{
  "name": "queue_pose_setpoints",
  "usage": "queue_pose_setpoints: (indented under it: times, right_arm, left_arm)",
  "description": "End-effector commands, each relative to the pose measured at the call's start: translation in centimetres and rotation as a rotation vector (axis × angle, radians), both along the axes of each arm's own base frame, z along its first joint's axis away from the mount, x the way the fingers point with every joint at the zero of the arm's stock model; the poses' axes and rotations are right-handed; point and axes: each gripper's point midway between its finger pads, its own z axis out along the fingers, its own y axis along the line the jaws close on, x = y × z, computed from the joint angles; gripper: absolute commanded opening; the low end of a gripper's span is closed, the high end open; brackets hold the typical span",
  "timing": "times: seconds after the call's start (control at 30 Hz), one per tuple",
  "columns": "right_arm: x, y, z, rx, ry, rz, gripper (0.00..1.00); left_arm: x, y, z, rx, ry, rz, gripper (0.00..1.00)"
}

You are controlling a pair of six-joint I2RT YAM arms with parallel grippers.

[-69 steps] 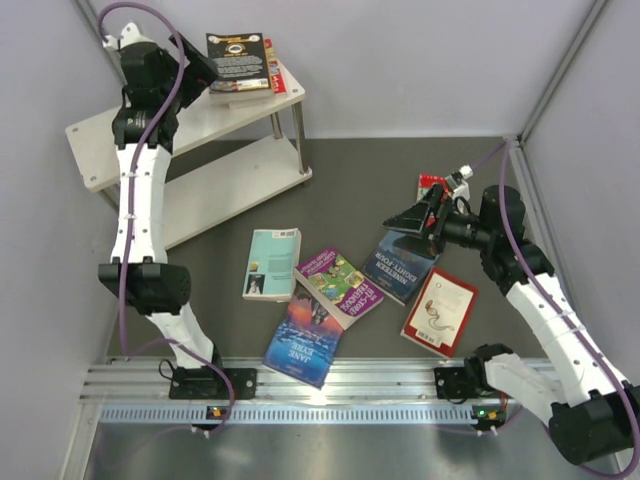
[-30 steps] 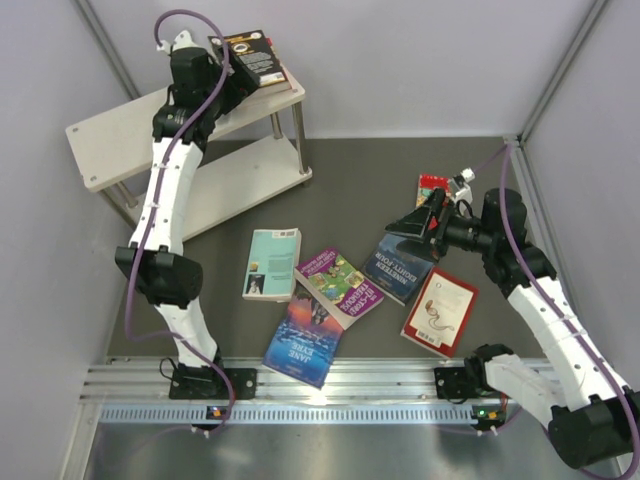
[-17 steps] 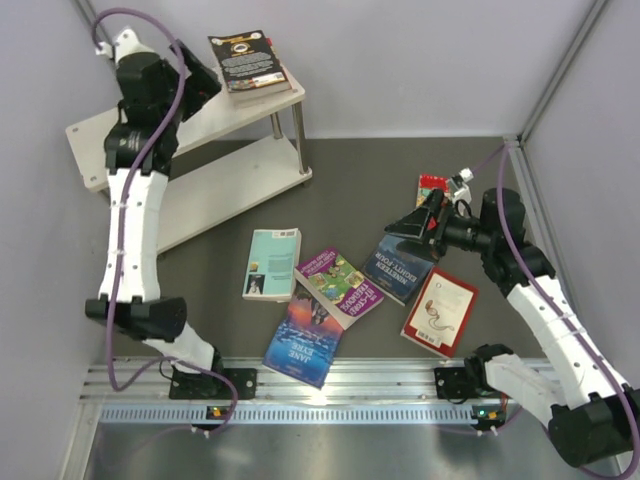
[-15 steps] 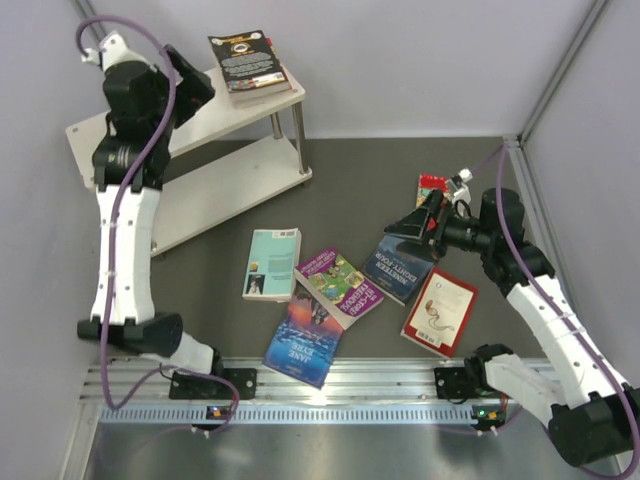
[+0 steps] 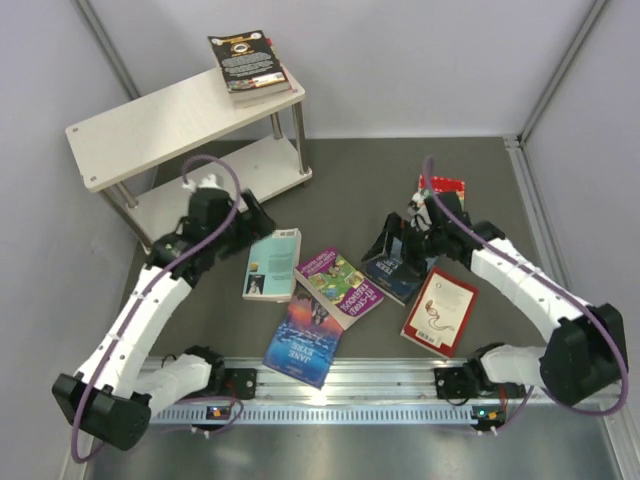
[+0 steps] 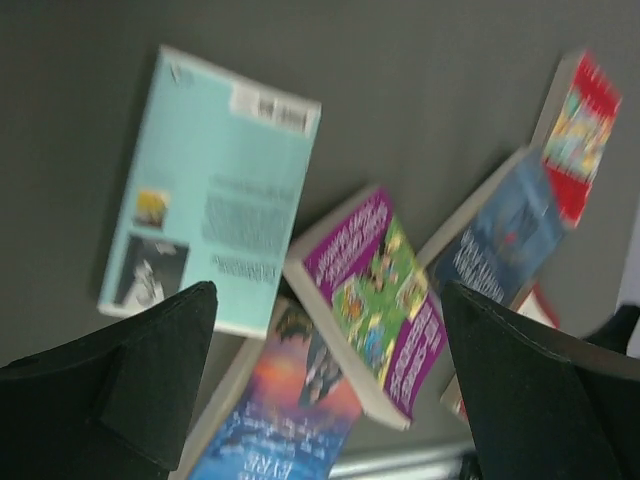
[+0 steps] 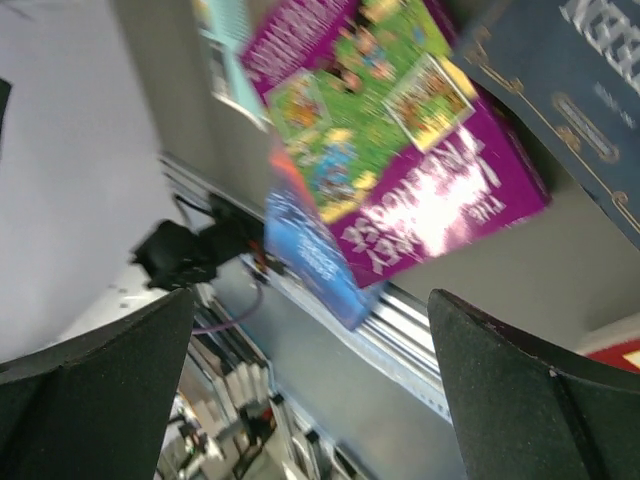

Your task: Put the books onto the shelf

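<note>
The teal book [image 5: 272,264] lies on the table [image 5: 360,180] in front of the shelf [image 5: 150,125], the nearest loose one to it. A stack [image 5: 245,62] sits on the shelf's top board. The purple book looks like the next pick, by the right gripper. The left gripper [image 5: 250,213] should straddle one long edge of the teal book, clear of the purple book [image 5: 338,287] just beside it. Both the left and the right gripper [image 5: 385,245] gape wide, holding and touching nothing.

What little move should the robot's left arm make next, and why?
Probably lower the left gripper toward the near edge of the pale teal book to grab it. The jaws are open and hold nothing, that book is the closest one to it and lies flat with nothing on top, and the shelf has bare board free beside it.
</note>
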Motion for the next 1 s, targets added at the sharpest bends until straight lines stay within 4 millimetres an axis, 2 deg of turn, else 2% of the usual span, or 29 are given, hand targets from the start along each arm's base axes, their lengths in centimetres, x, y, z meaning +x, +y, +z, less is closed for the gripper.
queue_pose_setpoints:
  times: [0.0,0.03,0.07,0.13,0.17,0.2,0.3,0.4,0.43,0.5,0.53,0.57,0.63,0.67,0.73,0.77,0.8,0.83,0.87,0.93,0.97]
  right_arm:
    - [-3.6,-1.1,-5.4,-0.18,0.134,0.045,1.0]
    - [-3.3,-0.4,-5.6,-0.132,0.122,0.035,1.0]
    - [-4.4,-0.6,-7.2,-0.115,0.197,-0.005,1.0]
    - [-4.3,0.2,-7.7,-0.053,0.221,-0.041,1.0]
    - [-5.0,-0.1,-9.0,-0.065,0.257,-0.05,1.0]
    - [-4.8,0.0,-9.4,-0.063,0.259,-0.062,1.0]
    - [-4.7,0.5,-10.7,-0.036,0.279,-0.11,1.0]
    - [-4.4,2.1,-11.2,0.062,0.283,-0.163,1.0]
    - [-4.6,2.4,-12.1,0.073,0.321,-0.202,1.0]
    - [-4.2,4.0,-11.6,0.13,0.273,-0.196,1.0]
    - [-3.9,4.3,-11.8,0.136,0.277,-0.227,1.0]
    - [-4.5,4.6,-12.8,0.12,0.297,-0.227,1.0]
    - [-3.7,5.5,-12.6,0.173,0.278,-0.266,1.0]
    - [-4.3,5.7,-13.9,0.16,0.302,-0.272,1.0]
    - [-3.5,6.4,-13.8,0.207,0.284,-0.311,1.0]
    - [-4.0,6.5,-15.1,0.182,0.31,-0.317,1.0]
    - [-3.9,6.6,-15.6,0.18,0.312,-0.333,1.0]
    - [-3.6,7.0,-15.3,0.212,0.302,-0.342,0.98]
    - [-3.9,7.1,-16.1,0.198,0.314,-0.348,0.97]
    - [-3.9,7.1,-16.5,0.2,0.305,-0.367,0.82]
    - [-3.6,6.8,-16.6,0.192,0.295,-0.382,0.67]
  left_arm:
    - [-2.5,-4.0,-1.6,-0.094,0.032,-0.06,0.99]
    - [-2.9,-4.3,-2.0,-0.093,0.042,-0.068,0.99]
    - [-3.2,-4.6,-2.2,-0.096,0.044,-0.074,0.99]
    - [-3.7,-5.2,-2.8,-0.091,0.06,-0.096,0.99]
    - [-4.0,-5.5,-2.7,-0.094,0.062,-0.112,0.99]
    - [-4.2,-5.5,-2.7,-0.093,0.066,-0.117,0.99]
    - [-4.8,-5.4,-2.8,-0.08,0.08,-0.128,0.99]
    - [-5.4,-5.2,-2.9,-0.075,0.092,-0.14,0.99]
    - [-5.6,-5.2,-2.9,-0.077,0.097,-0.143,0.99]
    - [-6.1,-5.0,-3.1,-0.067,0.11,-0.148,0.99]
    - [-6.3,-4.9,-3.0,-0.067,0.109,-0.15,0.99]
    - [-6.4,-4.8,-2.8,-0.065,0.108,-0.152,0.99]
    - [-6.9,-4.4,-2.7,-0.058,0.113,-0.151,0.99]
    - [-7.1,-4.3,-2.6,-0.055,0.113,-0.15,0.99]
    - [-7.7,-3.9,-2.5,-0.053,0.117,-0.148,0.99]
    - [-8.0,-3.7,-2.4,-0.055,0.116,-0.144,0.99]
    - [-8.4,-3.4,-2.6,-0.05,0.128,-0.137,0.99]
    - [-8.8,-3.1,-2.3,-0.055,0.118,-0.133,0.99]
    - [-9.0,-2.8,-2.3,-0.056,0.118,-0.124,0.99]
    - [-9.9,-2.2,-2.3,-0.058,0.12,-0.113,0.99]
    - [-10.1,-1.9,-2.3,-0.056,0.12,-0.105,0.99]
